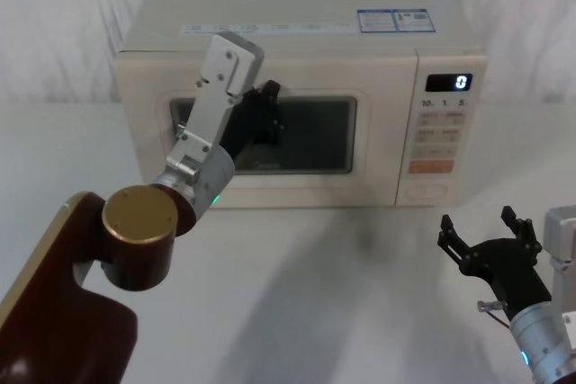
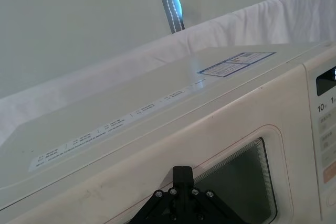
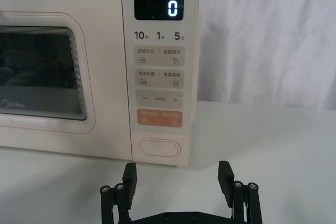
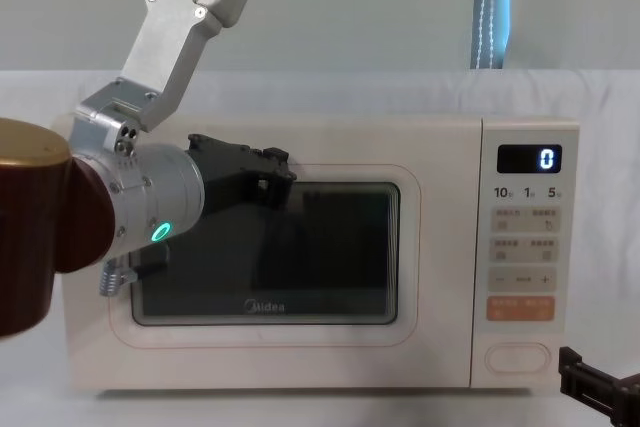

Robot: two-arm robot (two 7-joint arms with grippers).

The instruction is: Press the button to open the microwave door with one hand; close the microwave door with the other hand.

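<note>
Right gripper (image 3: 178, 174), fingers spread open, should be nudged straight onto the button (image 3: 159, 147); left gripper (image 1: 268, 107) fingers can't be told.

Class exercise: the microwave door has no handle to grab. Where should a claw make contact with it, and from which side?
The microwave door is flush and closed, so there is probably nothing to grip. To open it, press the button straight on from the front; the open right claw sits just before it. To close it, the left claw, at the upper window frame, would push flat from the front.
</note>
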